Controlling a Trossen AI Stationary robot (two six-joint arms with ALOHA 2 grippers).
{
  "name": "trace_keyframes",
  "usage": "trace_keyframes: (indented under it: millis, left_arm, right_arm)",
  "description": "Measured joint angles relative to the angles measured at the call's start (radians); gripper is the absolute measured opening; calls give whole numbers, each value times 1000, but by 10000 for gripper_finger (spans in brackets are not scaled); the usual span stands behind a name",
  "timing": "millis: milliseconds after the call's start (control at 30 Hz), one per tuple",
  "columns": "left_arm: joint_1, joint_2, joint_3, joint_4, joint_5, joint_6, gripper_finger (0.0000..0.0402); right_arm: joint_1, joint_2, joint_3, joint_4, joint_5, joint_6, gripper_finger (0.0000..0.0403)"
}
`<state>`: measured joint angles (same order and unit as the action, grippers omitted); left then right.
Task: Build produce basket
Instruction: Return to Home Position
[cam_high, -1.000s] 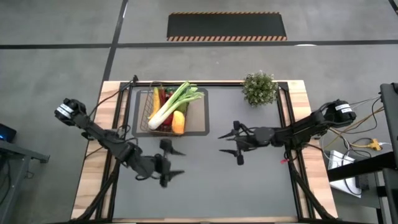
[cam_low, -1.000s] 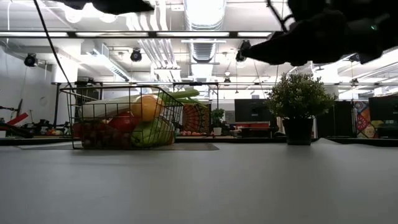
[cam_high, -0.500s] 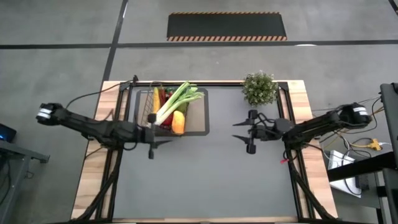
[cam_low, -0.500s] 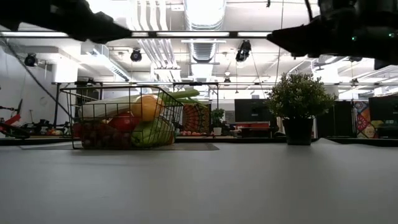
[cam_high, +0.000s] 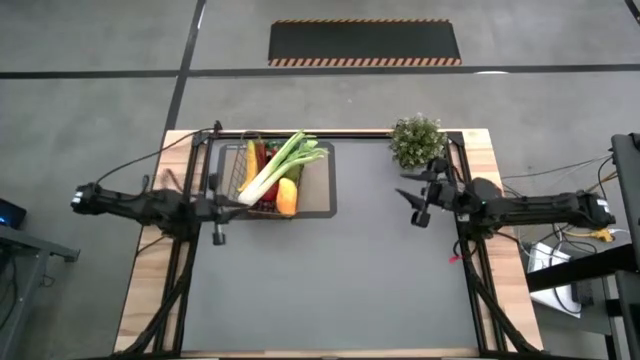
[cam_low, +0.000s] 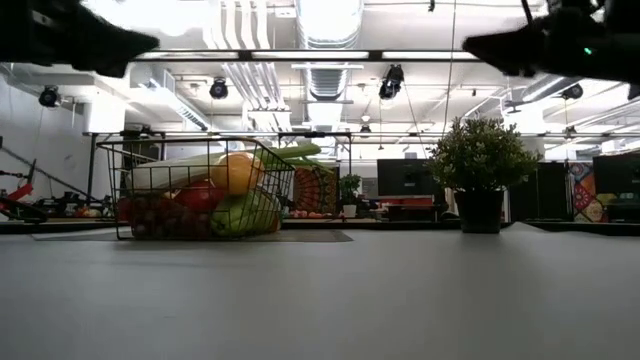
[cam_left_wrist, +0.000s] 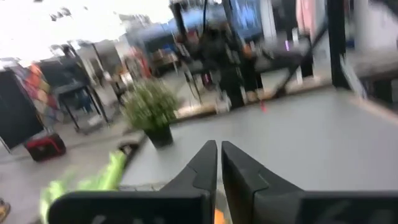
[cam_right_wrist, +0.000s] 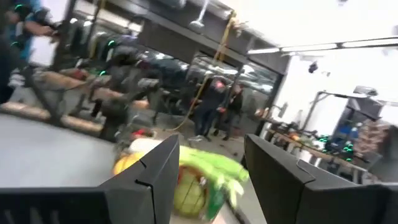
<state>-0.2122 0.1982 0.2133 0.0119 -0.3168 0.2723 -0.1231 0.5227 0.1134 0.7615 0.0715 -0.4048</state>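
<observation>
Upright wire basket (cam_high: 243, 180); heaped produce (cam_high: 282, 175)

From above, a grey concrete floor (cam_high: 90, 100) fills the frame, crossed by dark seams. A black mat (cam_high: 364, 42) edged in orange stripes lies at top centre. The worktop (cam_high: 330, 290) sits in the middle, grey with pale wooden borders at left and right. Loose cables (cam_high: 578, 232) lie on the floor near the right edge.

In the low view the upper half shows an open ceiling: a bright light panel (cam_low: 328, 15) at top centre, white ducts (cam_low: 235, 80) beside it, and dark spotlights (cam_low: 219, 89) hanging left of centre. Dark monitors (cam_low: 400, 178) stand far back, right of centre.
</observation>
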Motion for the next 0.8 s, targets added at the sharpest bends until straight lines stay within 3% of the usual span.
trace_keyframes:
  millis: [200,500,667,800]
  left_arm:
    - [1,-191,-41,-97,-5,-8,1]
    - [2,-154,-106,-82,-1,-129,0]
    - [3,-174,-199,32,5,-170,0]
    - [3,-149,-205,87,14,-163,0]
  right_arm:
    - [-35,-129,-22,-220,-119,17,164]
    - [-39,-358,-98,-330,-131,-2,133]
    - [-42,-467,-101,-465,-136,-4,112]
    - [-42,-522,-101,-516,-125,-25,94]
